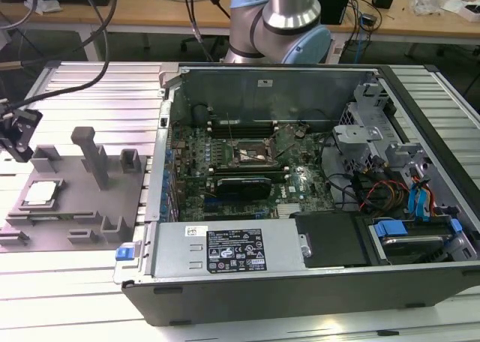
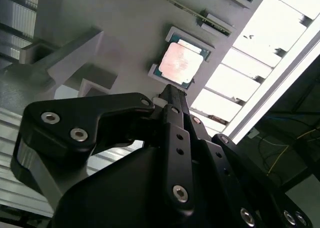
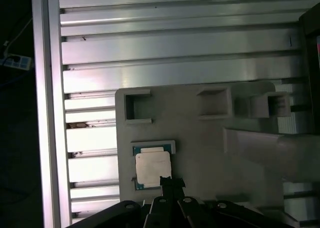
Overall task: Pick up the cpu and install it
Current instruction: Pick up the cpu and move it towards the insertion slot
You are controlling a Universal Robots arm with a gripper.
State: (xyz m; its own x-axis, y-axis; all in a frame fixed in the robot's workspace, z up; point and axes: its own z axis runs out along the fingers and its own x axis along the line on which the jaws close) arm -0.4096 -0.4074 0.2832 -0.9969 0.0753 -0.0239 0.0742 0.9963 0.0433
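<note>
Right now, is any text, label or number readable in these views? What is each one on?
Nothing reads well enough to quote.
Black label on the power supply: white print, too small to read.
White sticker beside it: blurred, unreadable.
cpu top, in both wrist views: no legible marking.
Grey fixture: no print visible.

I count one cpu (image 1: pixel 41 193) and one grey plate (image 1: pixel 75 178) under it. On that plate I make out one tall post (image 1: pixel 91 156); I cannot count its smaller blocks for sure. I have one arm (image 1: pixel 289 12) with one gripper (image 1: pixel 16 136). I see one open case (image 1: pixel 300 289), and in it one motherboard (image 1: pixel 225 158), one socket (image 1: pixel 251 148) and one power supply (image 1: pixel 225 248). There is one slatted table (image 1: pixel 67 297).
</note>
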